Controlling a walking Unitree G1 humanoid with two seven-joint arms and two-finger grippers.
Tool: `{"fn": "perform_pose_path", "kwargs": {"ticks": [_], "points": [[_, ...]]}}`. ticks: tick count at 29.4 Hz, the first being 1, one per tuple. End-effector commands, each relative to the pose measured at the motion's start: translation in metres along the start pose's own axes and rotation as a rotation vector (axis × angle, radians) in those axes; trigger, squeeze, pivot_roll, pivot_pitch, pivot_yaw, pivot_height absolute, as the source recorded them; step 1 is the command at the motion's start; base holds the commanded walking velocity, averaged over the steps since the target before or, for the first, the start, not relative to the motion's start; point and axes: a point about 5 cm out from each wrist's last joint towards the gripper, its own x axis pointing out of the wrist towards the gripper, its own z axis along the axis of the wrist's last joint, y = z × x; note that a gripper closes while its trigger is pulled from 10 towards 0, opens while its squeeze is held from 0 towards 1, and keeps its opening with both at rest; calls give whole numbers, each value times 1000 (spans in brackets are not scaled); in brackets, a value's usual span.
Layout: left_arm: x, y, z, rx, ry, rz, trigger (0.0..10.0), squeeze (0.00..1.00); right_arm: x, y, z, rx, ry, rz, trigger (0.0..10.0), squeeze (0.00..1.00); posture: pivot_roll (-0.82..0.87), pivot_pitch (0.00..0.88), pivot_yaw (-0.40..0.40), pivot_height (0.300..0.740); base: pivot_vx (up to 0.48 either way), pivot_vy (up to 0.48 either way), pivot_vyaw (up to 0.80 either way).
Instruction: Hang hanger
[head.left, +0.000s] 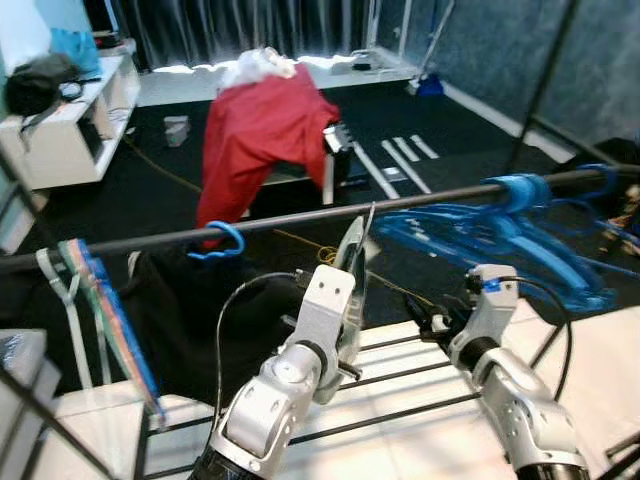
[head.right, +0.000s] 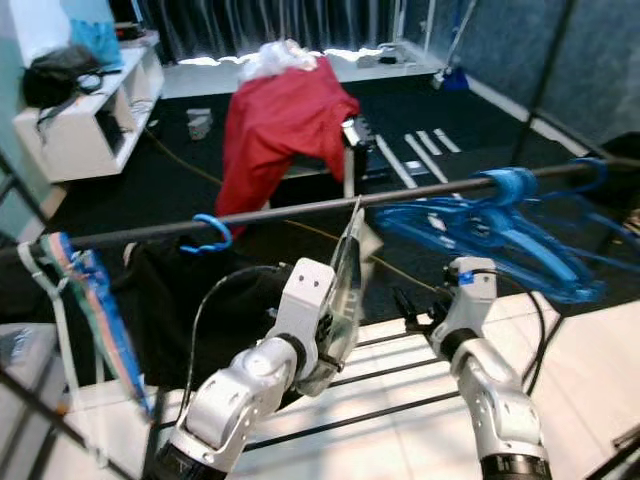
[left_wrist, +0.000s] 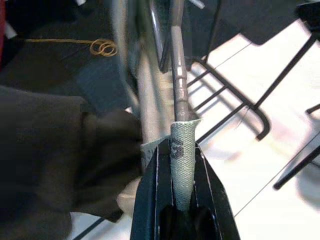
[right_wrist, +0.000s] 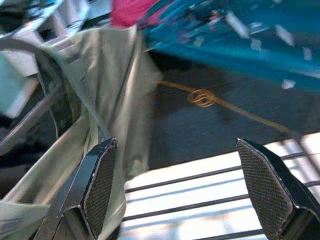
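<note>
Left claw (left_wrist: 181, 200): fingers pressed together on the cloth-wrapped shoulder of a slim grey metal hanger (head.left: 356, 262), which carries a pale grey-green garment (right_wrist: 100, 100). The hanger stands nearly upright out of the claw, long axis vertical, its hook end (head.left: 370, 212) right at the dark horizontal clothes rail (head.left: 300, 220), which crosses just above and beyond the claw. Whether the hook is over the rail or only against it cannot be told.

Right claw (right_wrist: 177, 190): spread wide, holding nothing, poised just beside the garment's hanging edge and lower than the rail. Left arm is clearly the nearer one to the rail and the working one.

Judgement: the next move turns on lifting the hook over the rail and lowering it on.

Outward along the rail: a small blue plastic hook (head.left: 222, 240) to the left, a bunch of blue plastic hangers (head.left: 500, 225) to the right, coloured plastic hangers (head.left: 90, 290) at far left. Beyond, a red garment (head.left: 260, 130) draped over a chair on dark floor.
</note>
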Motion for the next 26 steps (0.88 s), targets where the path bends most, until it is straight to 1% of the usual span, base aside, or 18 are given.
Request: {"fn": "perform_pose_path", "kwargs": {"ticks": [1,6,8,9,11,12,13,14,15,18,19,20,21,24,25,26], "points": [[0,-10,-9,-47,34,-25,10000,0,2,8,-7,11,25,29,10000,0,-89,59,-24,740,0,-480,0],[0,-8,-9,-47,26,-12,10000,0,2,8,-7,5,28,35,10000,0,-90,61,-24,740,0,-480,0],[1,1,-6,-56,10,40,10000,0,2,10,-6,-6,30,48,10000,0,-92,68,-24,740,0,-476,0],[1,1,-6,-56,10,40,10000,0,2,10,-6,-6,30,48,10000,0,-92,68,-24,740,0,-472,0],[2,13,-6,-52,6,116,10000,0,1,15,-6,-56,39,100,10000,0,-90,74,-26,740,0,-216,384],[2,13,-6,-52,6,116,10000,0,1,15,-6,-56,39,100,10000,0,-90,74,-26,740,0,0,769],[1,23,-5,-56,-4,165,10000,0,1,20,-6,-85,45,137,10000,0,-90,74,-26,740,0,0,769],[0,29,-4,-60,-12,197,10000,0,0,24,-7,-102,49,162,10000,0,-89,76,-28,740,0,0,769],[0,29,-4,-60,-12,197,10000,0,0,24,-7,-102,49,162,10000,0,-89,76,-28,740,0,0,769],[-7,53,-3,-66,-24,313,10000,0,0,28,-8,-97,66,215,10000,0,-85,79,-31,740,0,0,765],[-7,53,-3,-66,-24,313,10000,0,0,28,-8,-97,66,215,10000,0,-85,79,-31,740,0,0,763],[-10,62,-3,-58,-25,353,10000,0,0,29,-8,-96,75,227,10000,0,-84,79,-32,740,0,0,763],[-10,62,-3,-58,-25,353,10000,0,0,29,-8,-96,75,227,10000,0,-84,79,-32,740,0,0,763],[-17,85,-10,-12,1,448,10000,0,0,30,-12,-99,108,248,10000,0,-82,82,-32,740,0,0,767],[-17,85,-10,-12,1,448,10000,0,0,30,-12,-99,108,248,10000,0,-82,82,-32,740,0,0,769],[-19,90,-13,2,14,468,10000,0,0,30,-12,-99,116,248,10000,0,-80,82,-33,740,0,0,775]]}}
